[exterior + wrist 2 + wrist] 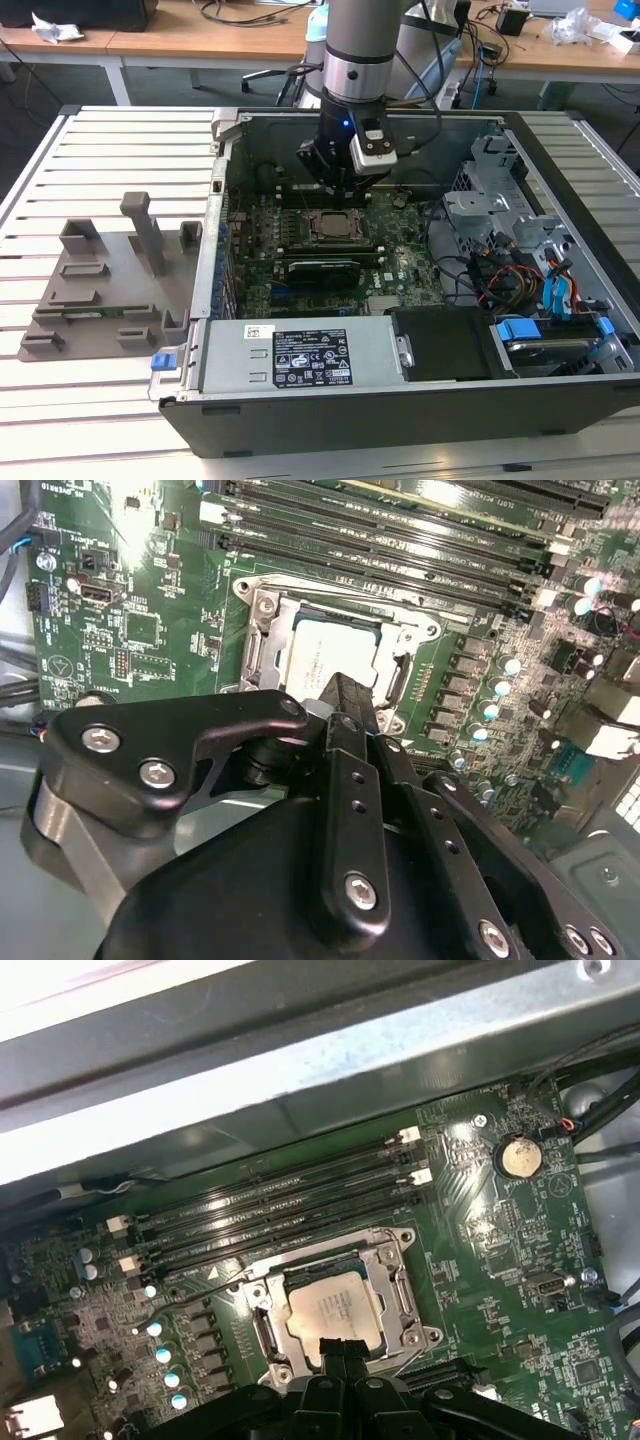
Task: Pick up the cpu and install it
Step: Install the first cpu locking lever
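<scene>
The cpu (331,225) (334,652) (335,1313), a small square chip with a silvery-white top, lies flat inside the metal socket frame (400,1260) on the green motherboard (395,250). My gripper (341,190) (346,692) (341,1346) hangs just above the socket inside the open computer case (400,420). Its black fingertips are pressed together and hold nothing. In both wrist views the tips overlap one edge of the chip; whether they touch it is hidden.
Memory slots (270,1210) run alongside the socket, with a coin cell (519,1156) nearby. A white-labelled power supply (300,357) and drive bays with coloured cables (530,270) fill the case. A grey fixture (110,275) stands on the slatted table at the exterior view's left.
</scene>
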You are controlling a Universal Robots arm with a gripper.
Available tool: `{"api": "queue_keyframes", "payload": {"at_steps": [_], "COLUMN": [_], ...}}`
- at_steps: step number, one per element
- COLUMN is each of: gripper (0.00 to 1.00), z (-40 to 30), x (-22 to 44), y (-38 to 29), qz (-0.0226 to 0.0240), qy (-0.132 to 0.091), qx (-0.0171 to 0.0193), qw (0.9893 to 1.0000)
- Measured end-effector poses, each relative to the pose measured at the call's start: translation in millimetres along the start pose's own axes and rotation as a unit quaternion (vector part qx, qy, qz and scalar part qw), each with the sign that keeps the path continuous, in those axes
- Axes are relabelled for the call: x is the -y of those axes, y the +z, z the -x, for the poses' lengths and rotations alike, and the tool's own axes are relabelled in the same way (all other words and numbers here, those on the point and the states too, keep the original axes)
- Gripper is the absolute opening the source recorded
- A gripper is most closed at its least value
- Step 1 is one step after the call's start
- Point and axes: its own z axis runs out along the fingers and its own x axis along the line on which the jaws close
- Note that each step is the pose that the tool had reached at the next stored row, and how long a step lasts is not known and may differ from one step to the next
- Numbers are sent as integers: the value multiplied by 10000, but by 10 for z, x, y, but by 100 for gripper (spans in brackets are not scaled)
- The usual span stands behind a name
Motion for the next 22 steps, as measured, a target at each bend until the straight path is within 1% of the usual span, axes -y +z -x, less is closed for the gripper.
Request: {"api": "queue_keyframes", "payload": {"at_steps": [1,4,6,10,12,17,18,19,20,21,22], "gripper": [11,11,11,11,11,11,11,11,11,11,11], "z": [0,0,0,0,0,0,0,0,0,0,0], "x": [0,0,0,0,0,0,0,0,0,-1,1], "y": [0,0,0,0,0,0,-1,0,-1,1,-1], "qz": [0,0,0,-1,0,3,14,49,74,81,94], "qy": [-75,-205,-330,-482,-552,-750,-781,-813,-851,-1059,-1262], "qx": [5,13,20,29,34,45,44,38,35,45,53], "qw": [10000,9998,9995,9988,9985,9972,9969,9967,9963,9943,9920]}}
